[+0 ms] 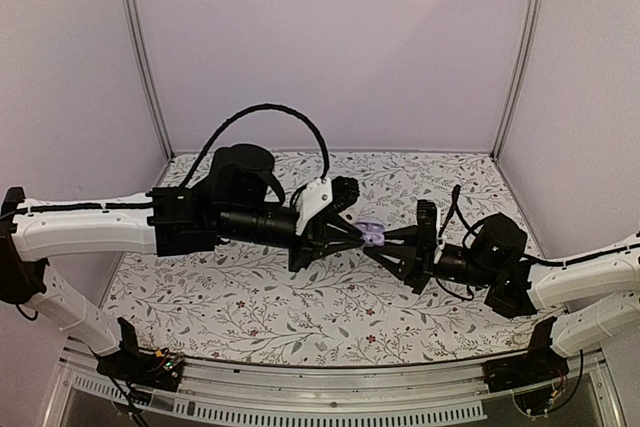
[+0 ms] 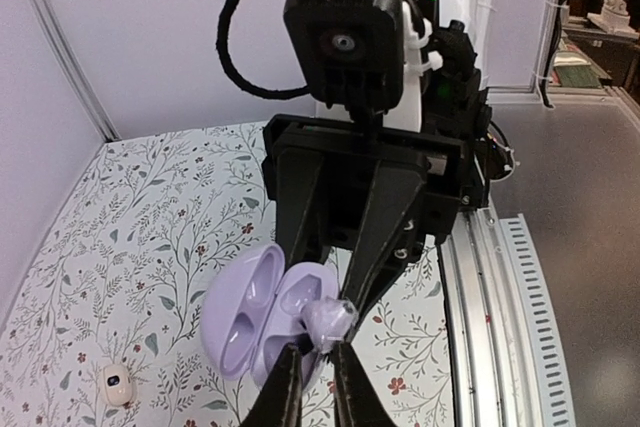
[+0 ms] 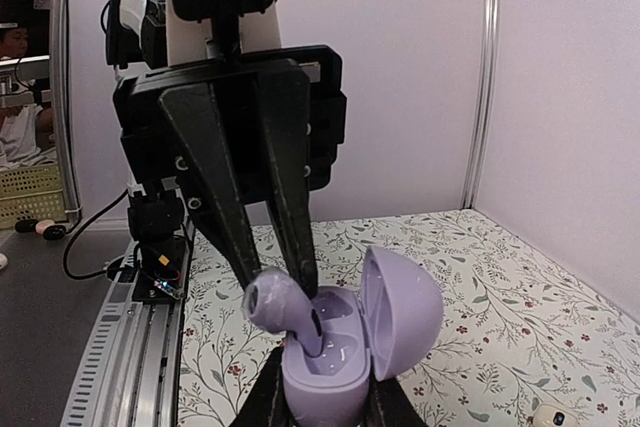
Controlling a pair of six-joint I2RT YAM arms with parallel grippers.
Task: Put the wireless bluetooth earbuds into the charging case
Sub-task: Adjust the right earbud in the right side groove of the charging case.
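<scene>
Lilac earbud [image 3: 275, 302] is pinched between the tips of the left gripper [image 2: 318, 349], its stem reaching down into the open purple charging case [image 3: 335, 362]. Right gripper [image 3: 322, 395] is clamped on the case's base, mid-air above the middle of the floral bench [image 1: 250, 297].

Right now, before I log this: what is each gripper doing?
Left gripper: closed on a purple earbud.
Right gripper: closed on the open purple charging case.
</scene>
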